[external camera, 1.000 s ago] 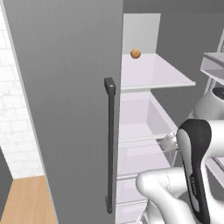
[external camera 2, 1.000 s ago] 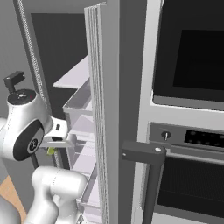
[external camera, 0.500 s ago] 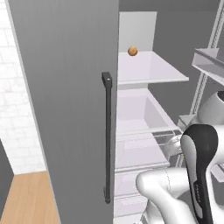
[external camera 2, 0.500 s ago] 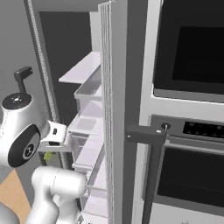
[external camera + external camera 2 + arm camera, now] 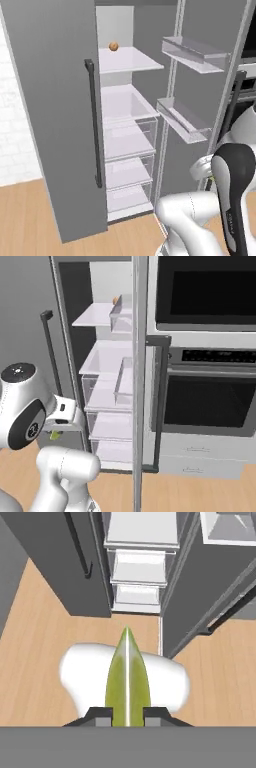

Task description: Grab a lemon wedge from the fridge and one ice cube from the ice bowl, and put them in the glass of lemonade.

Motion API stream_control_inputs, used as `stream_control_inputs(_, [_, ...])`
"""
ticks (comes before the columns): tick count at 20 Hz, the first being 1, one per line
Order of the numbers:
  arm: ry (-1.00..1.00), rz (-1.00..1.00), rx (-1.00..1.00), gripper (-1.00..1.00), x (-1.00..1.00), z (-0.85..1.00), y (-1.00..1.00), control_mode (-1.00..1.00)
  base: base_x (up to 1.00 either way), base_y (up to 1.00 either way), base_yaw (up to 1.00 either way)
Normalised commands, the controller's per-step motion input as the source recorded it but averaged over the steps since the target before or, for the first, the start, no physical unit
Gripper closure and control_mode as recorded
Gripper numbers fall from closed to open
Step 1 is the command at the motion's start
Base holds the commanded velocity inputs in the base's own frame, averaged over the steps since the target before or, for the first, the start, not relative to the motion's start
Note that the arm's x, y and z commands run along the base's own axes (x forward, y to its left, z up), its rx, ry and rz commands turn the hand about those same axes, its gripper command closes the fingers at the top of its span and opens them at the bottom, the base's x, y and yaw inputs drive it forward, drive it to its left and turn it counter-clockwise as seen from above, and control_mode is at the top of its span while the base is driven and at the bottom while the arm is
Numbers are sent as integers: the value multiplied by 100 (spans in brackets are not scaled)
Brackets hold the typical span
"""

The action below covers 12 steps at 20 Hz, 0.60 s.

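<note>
In the left base view, one fridge (image 5: 75, 125) stands open across the frame, with one orange ball (image 5: 113, 46) on its top shelf at upper centre.

In the right base view, one lemon wedge (image 5: 55, 434) shows as a green sliver at lower left.

In the hand view, the gripper (image 5: 127, 713) pinches that wedge at bottom centre, its long axis running up the frame, tip pointing at the drawers (image 5: 138, 582).

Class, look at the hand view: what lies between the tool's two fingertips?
The lemon wedge, a yellow-green sliver, sits clamped between the fingertips of the tool, pointing toward the open fridge. The hand view shows this.
</note>
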Motion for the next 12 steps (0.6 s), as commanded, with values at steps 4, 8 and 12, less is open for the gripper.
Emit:
stream_control_inputs(4, [0, 0, 0, 100, 0, 0, 0, 100, -56, -17, -70])
stream_control_inputs(8, [0, 0, 0, 100, 0, 0, 0, 100, -3, -26, -83])
stream_control_inputs(12, [0, 0, 0, 100, 0, 0, 0, 100, 1, -67, -76])
